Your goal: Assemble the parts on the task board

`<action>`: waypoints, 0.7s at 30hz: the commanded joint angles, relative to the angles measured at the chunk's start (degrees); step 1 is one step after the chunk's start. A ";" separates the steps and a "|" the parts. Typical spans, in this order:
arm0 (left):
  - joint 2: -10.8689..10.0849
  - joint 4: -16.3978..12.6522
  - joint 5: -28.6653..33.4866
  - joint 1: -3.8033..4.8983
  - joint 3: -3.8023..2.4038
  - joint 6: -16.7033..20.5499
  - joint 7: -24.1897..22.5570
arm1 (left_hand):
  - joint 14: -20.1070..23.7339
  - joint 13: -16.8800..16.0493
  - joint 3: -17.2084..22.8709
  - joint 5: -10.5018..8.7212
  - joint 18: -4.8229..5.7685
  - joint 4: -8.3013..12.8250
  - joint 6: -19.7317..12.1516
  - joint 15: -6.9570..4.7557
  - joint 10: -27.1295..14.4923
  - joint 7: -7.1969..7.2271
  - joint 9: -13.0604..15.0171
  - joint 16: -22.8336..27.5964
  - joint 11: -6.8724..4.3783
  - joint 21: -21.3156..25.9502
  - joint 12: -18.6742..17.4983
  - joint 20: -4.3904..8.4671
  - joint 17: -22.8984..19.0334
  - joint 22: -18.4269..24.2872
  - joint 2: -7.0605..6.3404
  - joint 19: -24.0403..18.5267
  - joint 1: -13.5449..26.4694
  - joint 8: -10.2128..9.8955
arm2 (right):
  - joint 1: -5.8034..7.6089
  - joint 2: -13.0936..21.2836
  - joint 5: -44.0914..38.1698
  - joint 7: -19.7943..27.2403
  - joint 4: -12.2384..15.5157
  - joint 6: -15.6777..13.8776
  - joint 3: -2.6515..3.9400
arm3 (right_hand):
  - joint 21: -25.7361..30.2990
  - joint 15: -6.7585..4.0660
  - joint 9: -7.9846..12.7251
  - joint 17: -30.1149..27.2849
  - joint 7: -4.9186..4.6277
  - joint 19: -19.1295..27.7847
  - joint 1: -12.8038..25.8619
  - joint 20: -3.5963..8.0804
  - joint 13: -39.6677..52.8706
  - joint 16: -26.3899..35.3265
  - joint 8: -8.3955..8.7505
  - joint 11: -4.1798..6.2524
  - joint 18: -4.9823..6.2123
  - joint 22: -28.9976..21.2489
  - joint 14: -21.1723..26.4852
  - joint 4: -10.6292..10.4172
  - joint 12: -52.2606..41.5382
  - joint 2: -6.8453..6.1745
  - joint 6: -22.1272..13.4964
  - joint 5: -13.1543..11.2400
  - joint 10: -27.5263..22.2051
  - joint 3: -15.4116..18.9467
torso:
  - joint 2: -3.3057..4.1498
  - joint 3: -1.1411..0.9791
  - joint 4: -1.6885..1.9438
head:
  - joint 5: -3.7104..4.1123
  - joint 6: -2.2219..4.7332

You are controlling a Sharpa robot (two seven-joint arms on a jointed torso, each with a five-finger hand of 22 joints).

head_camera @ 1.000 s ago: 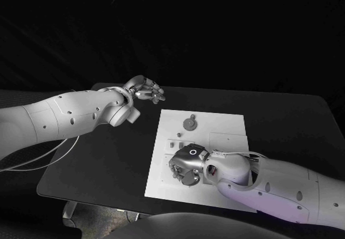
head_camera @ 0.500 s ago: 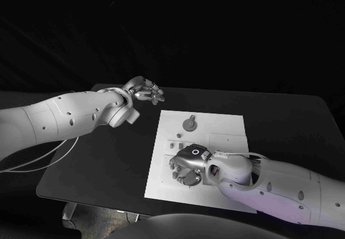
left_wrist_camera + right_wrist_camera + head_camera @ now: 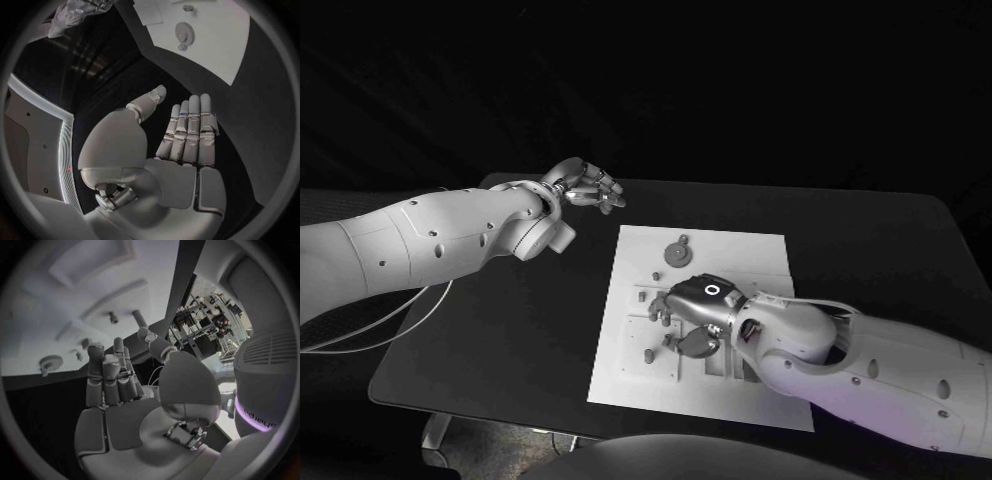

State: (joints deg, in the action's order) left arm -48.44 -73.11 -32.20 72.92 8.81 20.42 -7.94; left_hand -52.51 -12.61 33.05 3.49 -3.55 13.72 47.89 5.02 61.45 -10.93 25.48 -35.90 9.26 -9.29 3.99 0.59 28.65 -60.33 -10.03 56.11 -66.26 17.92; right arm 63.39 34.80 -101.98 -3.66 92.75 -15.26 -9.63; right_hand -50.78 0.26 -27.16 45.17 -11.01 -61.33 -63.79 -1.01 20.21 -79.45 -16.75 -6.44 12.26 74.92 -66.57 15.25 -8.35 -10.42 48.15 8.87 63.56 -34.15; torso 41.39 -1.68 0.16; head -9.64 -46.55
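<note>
The white task board [image 3: 747, 262] lies mid-table. A grey gear [image 3: 679, 251] stands on its far part, with small grey parts [image 3: 648, 352] along its left side. My right hand [image 3: 692, 308] hovers over the board's middle. In the right wrist view that hand [image 3: 119, 390] has its fingers partly curled and nothing in its palm, with the gear [image 3: 50, 363] and short pegs [image 3: 139, 318] on the board [image 3: 44, 325] beyond the fingertips. My left hand [image 3: 590, 185] floats above the black table past the board's far left corner, half-curled and empty [image 3: 184, 135]; the board [image 3: 219, 45] and gear [image 3: 184, 33] lie ahead of it.
Black tabletop [image 3: 516, 310] surrounds the board, wide on the left and at the far right. The table's near left edge [image 3: 473, 412] runs close to my left forearm, where a white cable [image 3: 387, 322] hangs.
My right hand has moved a little farther across the board, away from its near edge. The left hand has barely shifted.
</note>
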 commanded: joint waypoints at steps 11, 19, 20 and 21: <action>0.02 0.52 0.53 0.04 0.01 0.33 -0.18 | -0.13 0.12 -0.02 -0.12 -0.59 -0.58 -0.43 0.39 -0.41 0.05 -0.06 0.48 0.17 0.29 0.02 -0.30 0.19 -0.10 0.39 0.11 0.15 -0.14 | 6.16 11.51 21.81 -3.03 1.08 2.59 2.69 | -0.36 -1.63 -0.42 -0.24 1.14 -0.67 1.63 0.31 2.00 -0.18 -1.59 1.66 2.74 0.95 -1.00 -1.64 -3.22 1.51 2.75 -0.17 4.55 0.88 | -0.18 0.02 -0.28 | 1.68 1.35; 0.17 0.73 1.17 0.04 0.08 0.59 -0.22 | -0.31 0.50 -1.87 -0.15 -0.67 -4.00 -0.63 0.34 -0.41 0.04 -0.09 1.24 0.16 0.67 0.07 -0.25 1.23 -0.35 -0.06 0.18 3.82 -0.06 | 6.81 16.55 28.02 -12.70 1.75 15.53 1.94 | 0.61 -5.84 -2.26 -0.34 4.31 -0.04 3.91 0.28 26.22 0.52 -2.49 5.57 2.74 0.74 -0.37 -4.52 -26.70 0.69 4.70 -0.10 7.29 2.58 | -0.15 -0.01 -0.36 | 3.02 1.73; 0.22 0.77 1.19 0.04 0.12 0.59 -0.19 | -0.35 0.55 -2.24 -0.16 -0.69 -4.40 -0.68 0.33 -0.40 0.03 -0.09 1.35 0.15 0.74 0.08 -0.24 1.40 -0.39 -0.18 0.18 4.30 -0.06 | 6.81 17.29 30.02 -14.62 2.38 16.57 1.51 | 0.63 -5.66 -2.39 -0.25 4.05 -0.18 5.05 0.22 29.19 0.41 -2.45 5.78 2.74 0.74 -0.41 -5.89 -29.55 1.32 4.81 -0.14 5.67 2.59 | -0.18 -0.06 -0.44 | 3.05 1.61; 0.25 0.78 1.19 0.03 0.13 0.63 -0.18 | -0.37 0.59 -2.56 -0.19 -0.71 -4.71 -0.71 0.32 -0.39 0.02 -0.10 1.43 0.14 0.80 0.08 -0.23 1.53 -0.42 -0.23 0.18 4.68 -0.06 | 6.81 17.62 31.23 -15.90 2.82 16.85 1.25 | 0.64 -5.59 -2.41 0.00 4.00 -0.21 6.23 0.20 30.91 -0.02 -2.29 5.84 2.74 0.72 -0.60 -7.12 -31.48 1.08 4.63 -1.37 5.18 2.75 | -0.16 -0.09 -0.40 | 3.25 1.61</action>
State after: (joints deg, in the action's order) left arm -48.37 -72.27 -31.71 72.91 8.99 20.54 -7.86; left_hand -52.72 -12.08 30.54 3.49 -3.33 9.31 47.48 5.22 61.30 -10.94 25.43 -34.79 9.41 -8.81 3.99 0.59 30.10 -60.67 -10.25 56.11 -62.02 17.92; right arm 70.26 52.10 -77.27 -12.41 94.89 -5.93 -8.23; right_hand -50.34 -5.25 -29.52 45.04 -6.90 -61.37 -58.10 -0.69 49.90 -79.23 -19.25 -0.64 14.61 74.91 -66.97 8.68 -38.59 -9.27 52.87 7.69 69.39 -31.46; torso 41.22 -1.63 -0.19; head -6.76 -44.87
